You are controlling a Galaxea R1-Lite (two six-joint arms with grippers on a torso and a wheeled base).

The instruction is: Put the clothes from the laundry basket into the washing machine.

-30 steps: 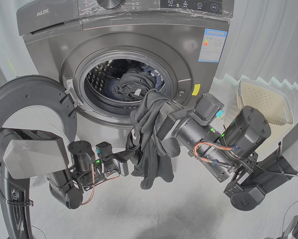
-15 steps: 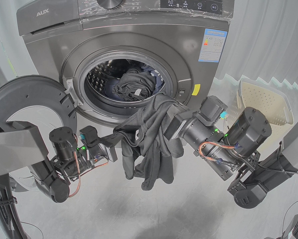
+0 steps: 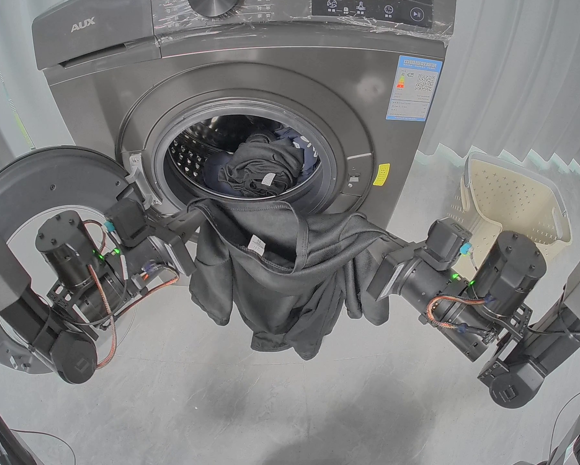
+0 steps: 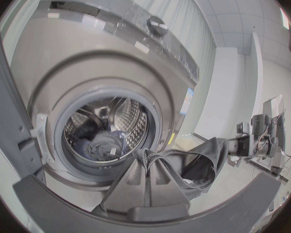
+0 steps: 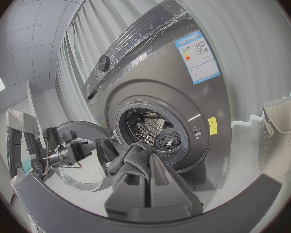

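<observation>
Charcoal knit garment (image 3: pixel 283 259), one item: spread wide between both arms just in front of the washing machine (image 3: pixel 399 46), top hem level with the lower lip of the drum mouth (image 3: pixel 193 163), bulk sagging toward 6 o'clock, not yet inside.

- Left gripper (image 4: pixel 147 159): pinched closed on a bunched corner, at 9 o'clock of the cloth.
- Right gripper (image 5: pixel 147 165): pinched closed on the opposite corner, at 3 o'clock.
- Clothes in drum (image 3: pixel 261 166): dark pile at 12 o'clock.
- Laundry basket (image 3: pixel 516 195): at 3 o'clock, well apart; the part I see looks bare.
- Door (image 3: pixel 44 182): open at 9 o'clock, close by my left arm.

Hazards, my judgement:
- The spread looks wider than the mouth, so pushing in like this could drape cloth over the rim.
- The hanging tail may stay outside and slide back out.
- My left arm could knock the door.
- Letting go early drops the garment to the floor.
</observation>
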